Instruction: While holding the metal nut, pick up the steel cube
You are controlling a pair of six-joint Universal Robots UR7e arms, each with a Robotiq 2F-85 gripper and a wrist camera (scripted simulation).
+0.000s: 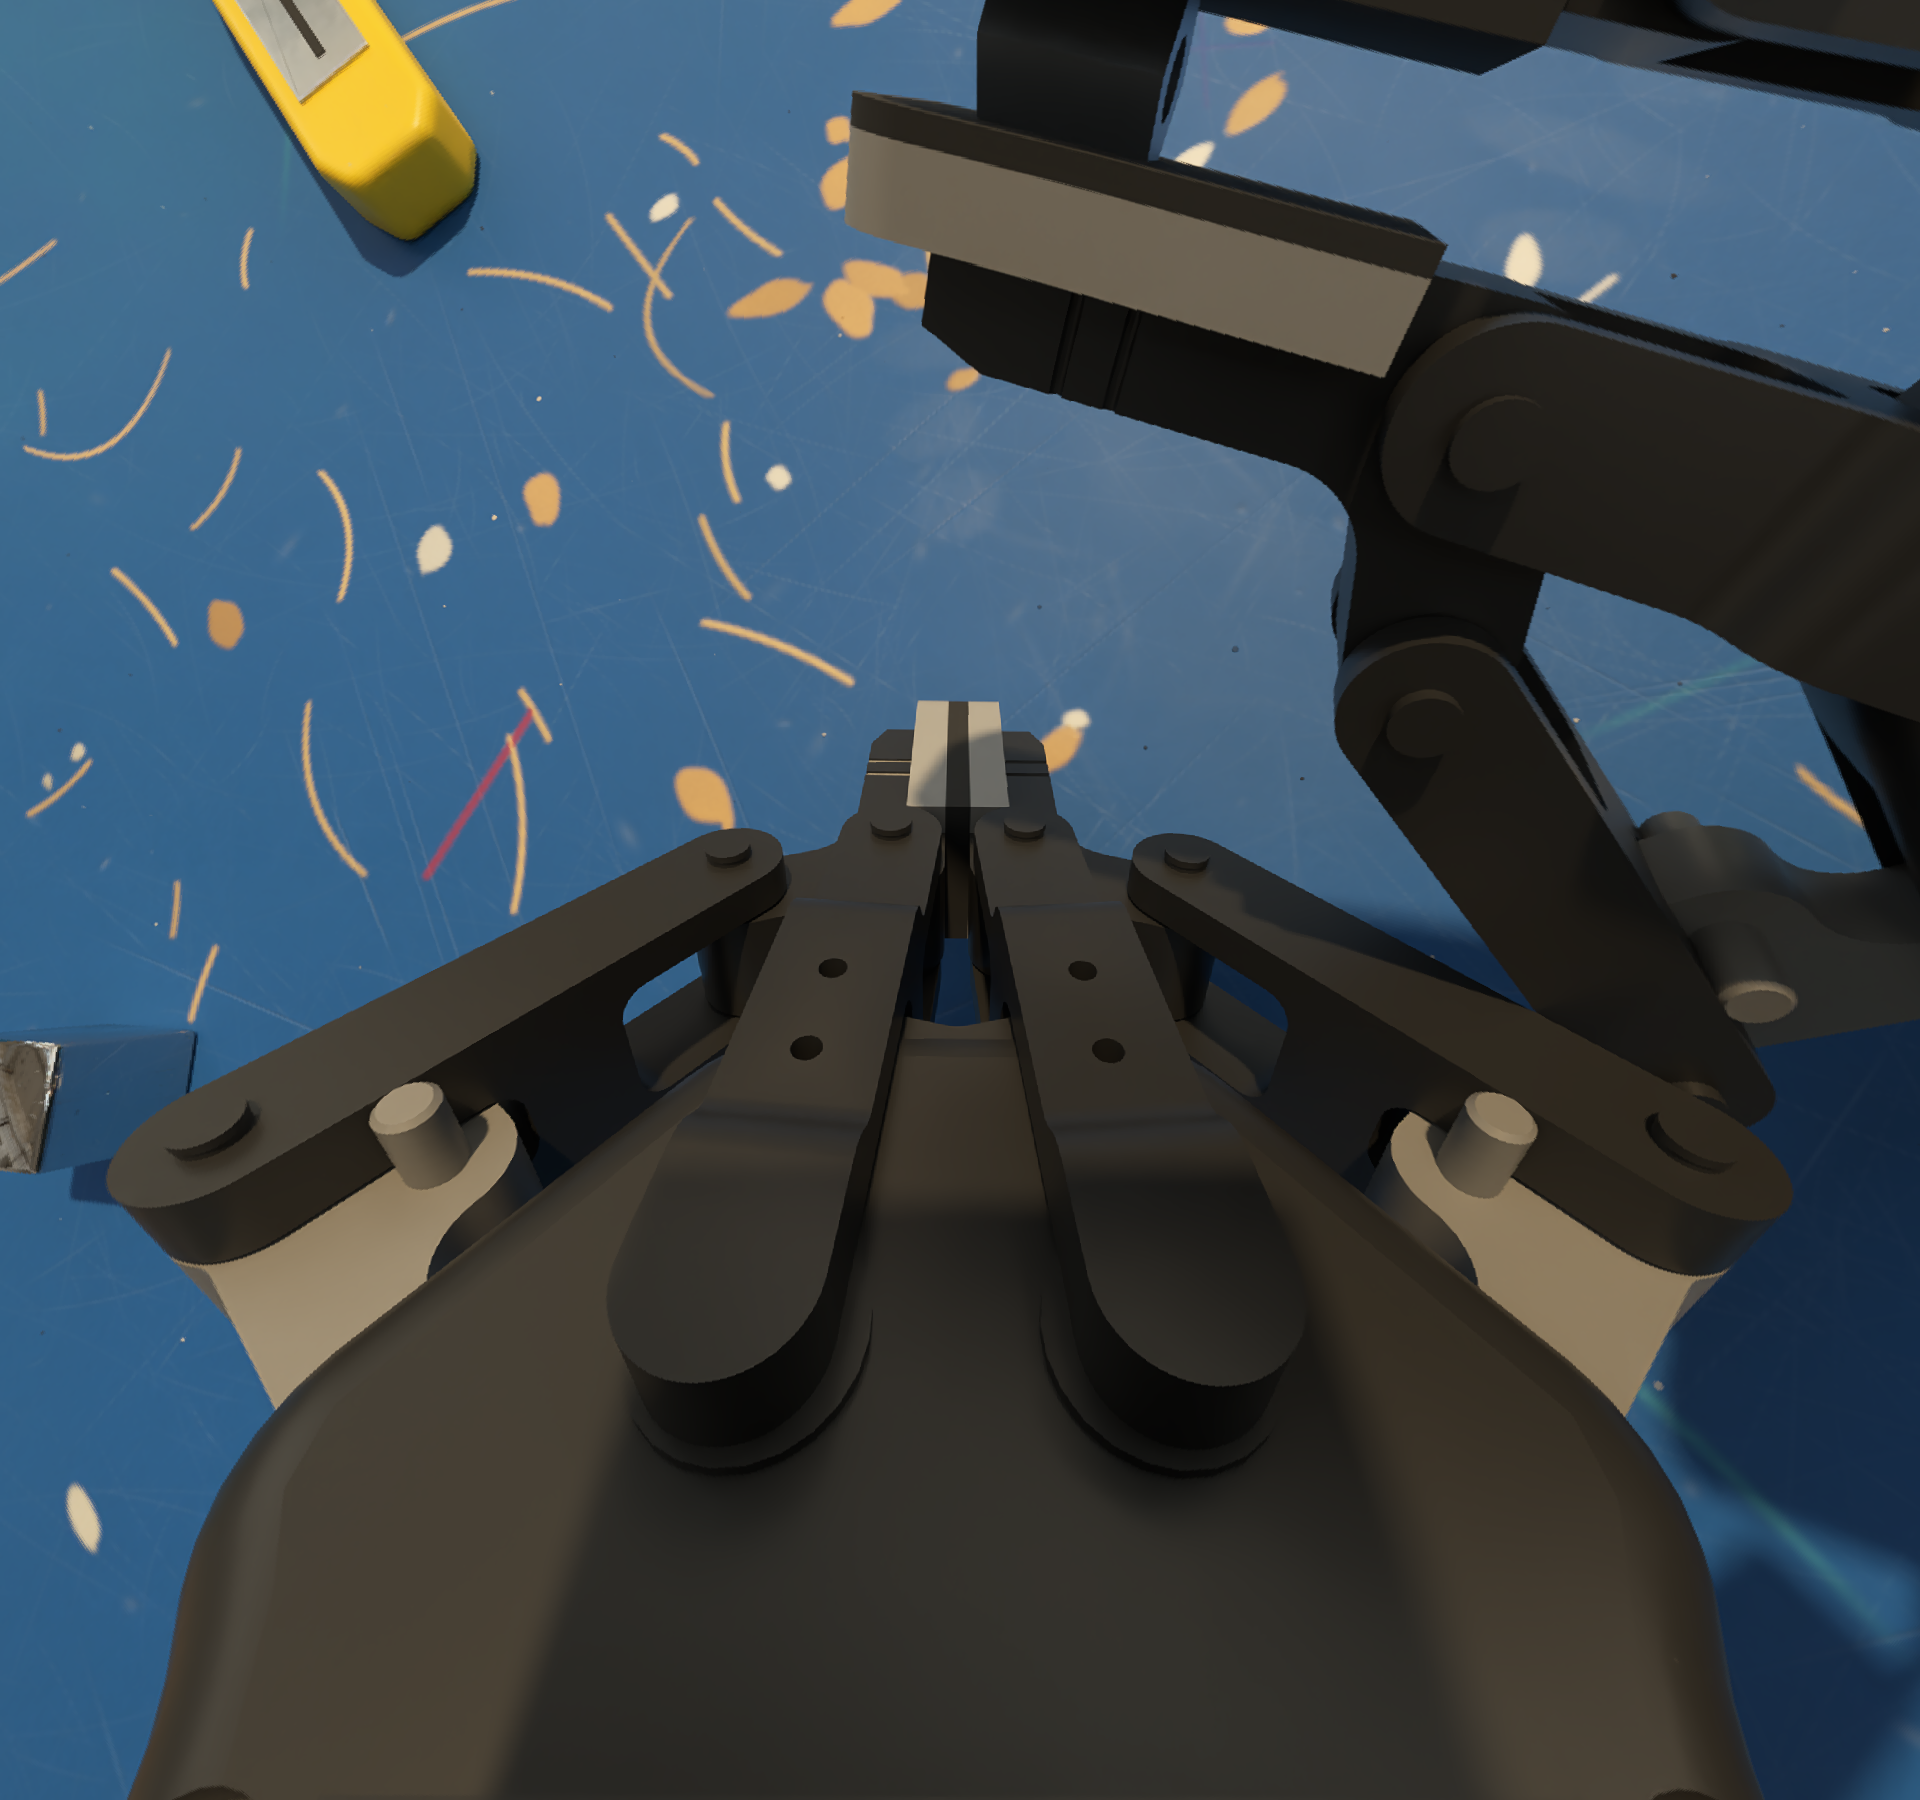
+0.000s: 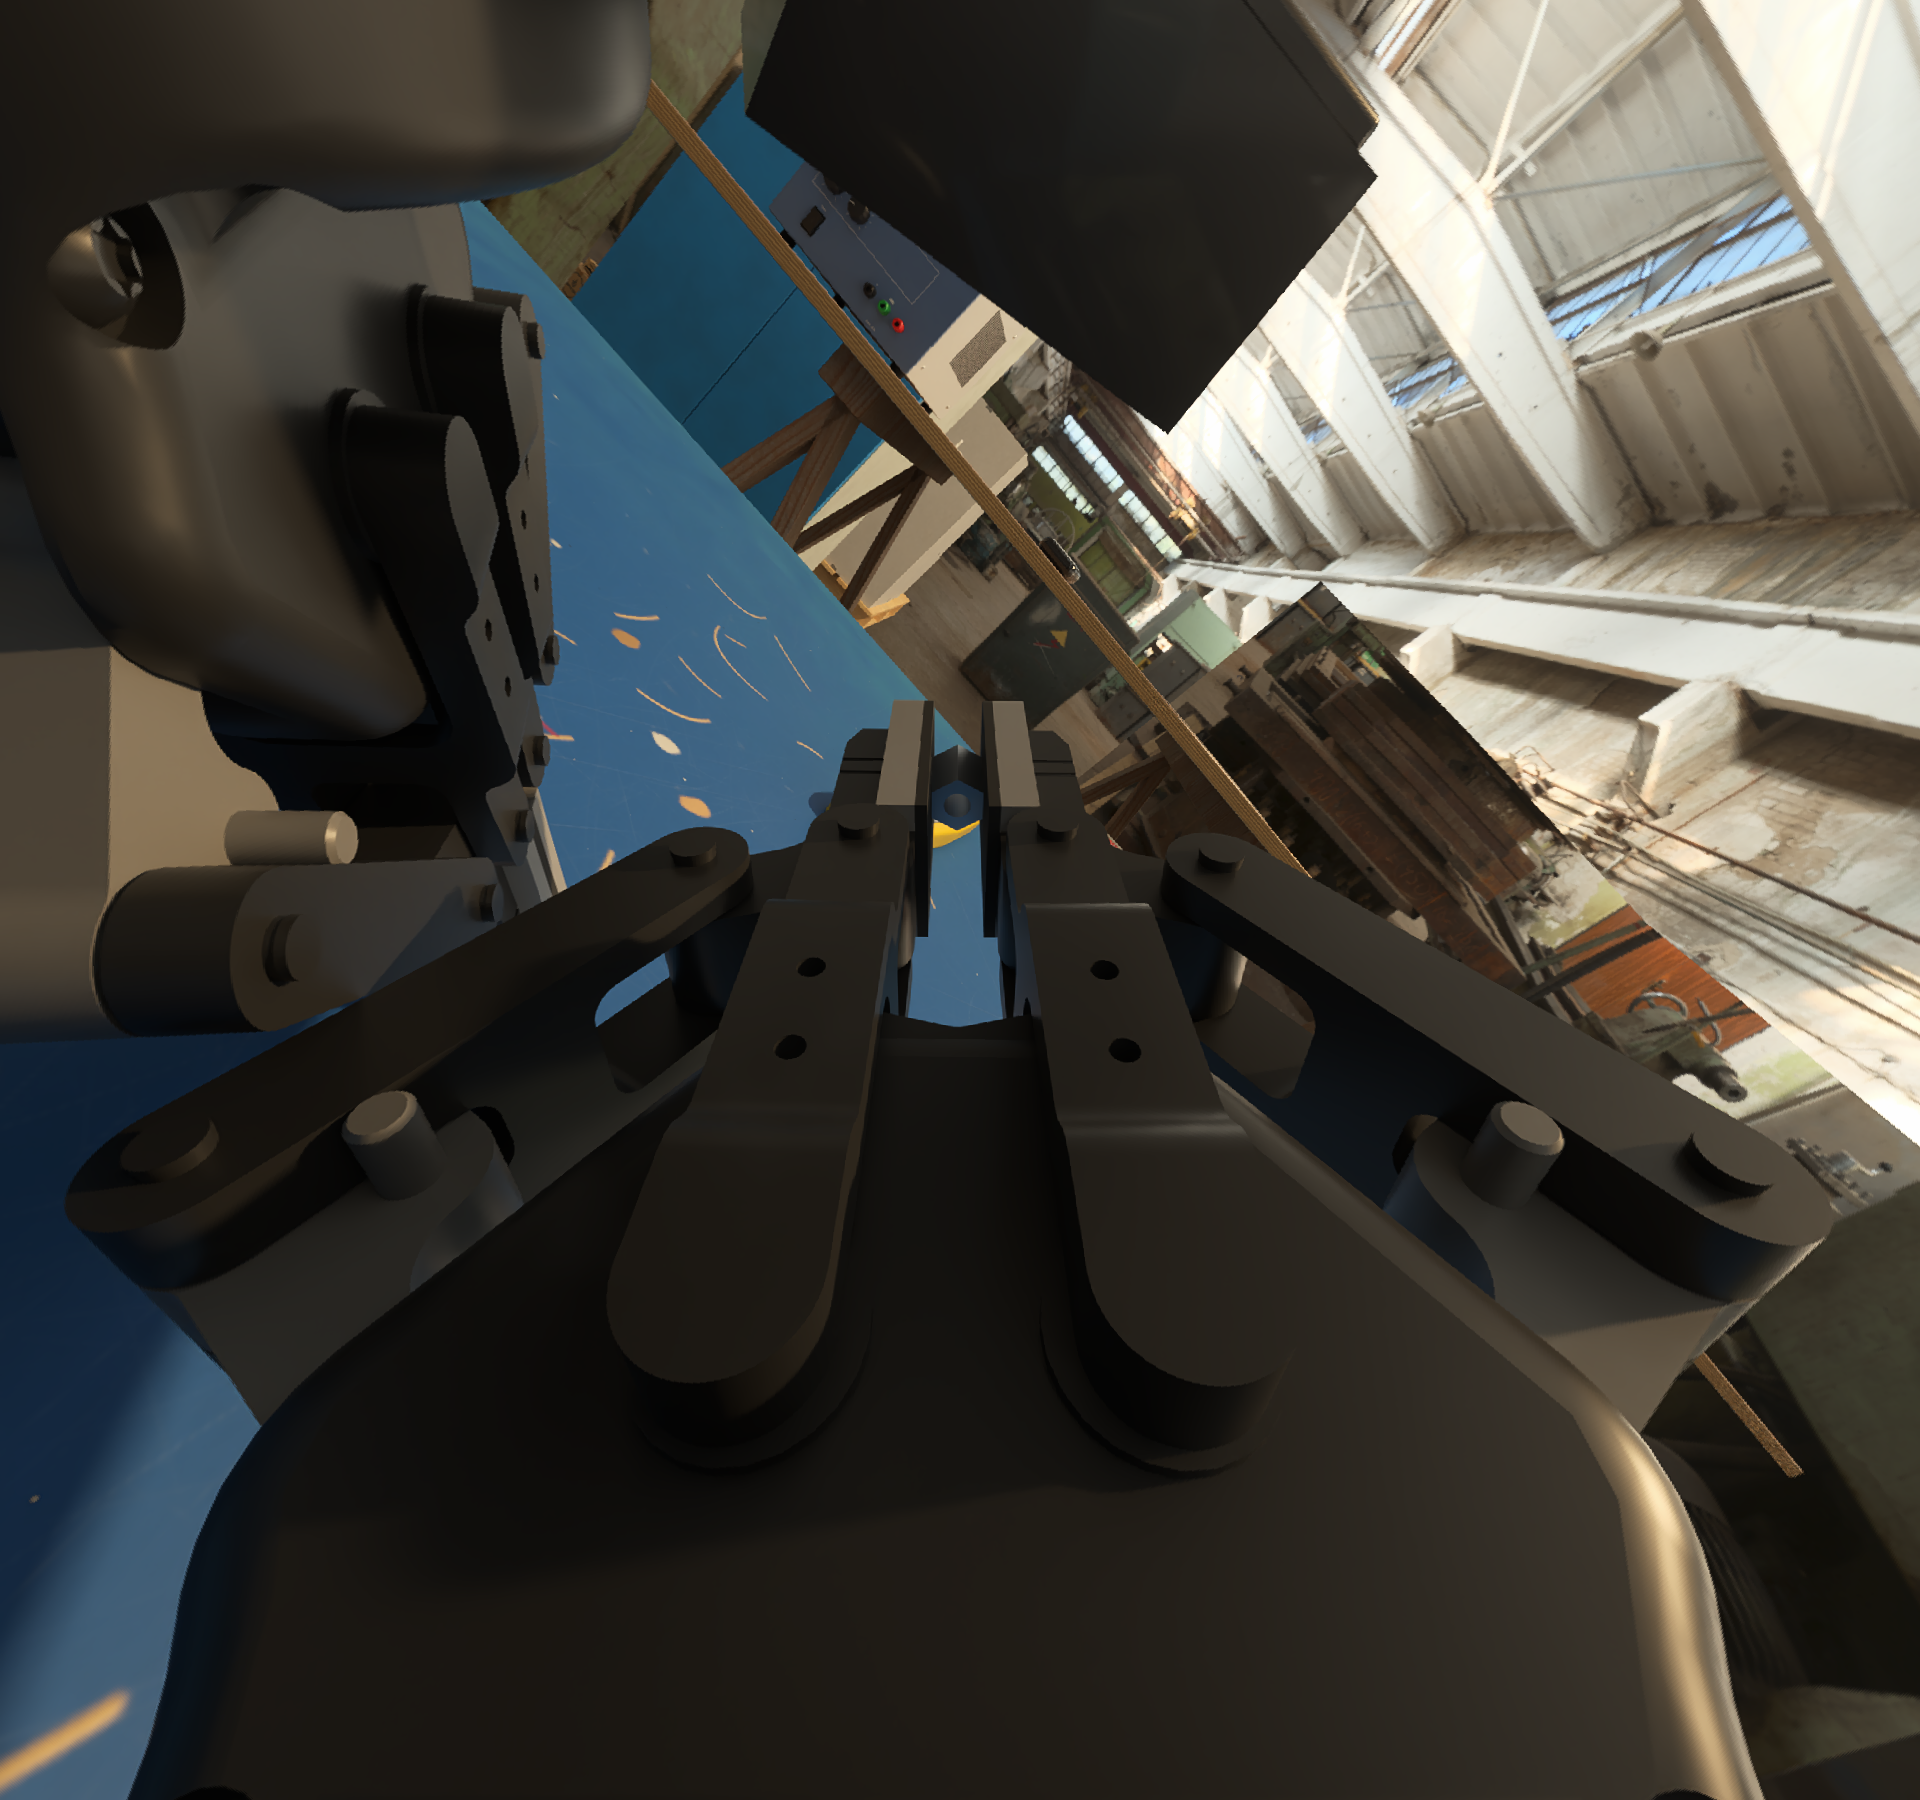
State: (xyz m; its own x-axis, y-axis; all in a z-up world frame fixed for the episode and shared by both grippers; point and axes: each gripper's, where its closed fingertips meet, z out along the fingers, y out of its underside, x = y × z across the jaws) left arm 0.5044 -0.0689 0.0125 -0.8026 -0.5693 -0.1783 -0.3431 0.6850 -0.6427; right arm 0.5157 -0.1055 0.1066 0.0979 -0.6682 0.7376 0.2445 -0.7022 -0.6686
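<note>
Steel cube [image 1: 42, 1101] sits at the left edge of your left wrist view, on the blue mat [image 1: 1039, 545], left of the left gripper [image 1: 957, 753], whose pads are pressed together on nothing. One flat face tilts up toward you; it has no long axis. Beyond the cube lies a yellow utility knife [image 1: 312, 57], pointing away leftward. Your right gripper [image 2: 956, 758] pinches the metal nut [image 2: 954, 803], its bore facing you.
</note>
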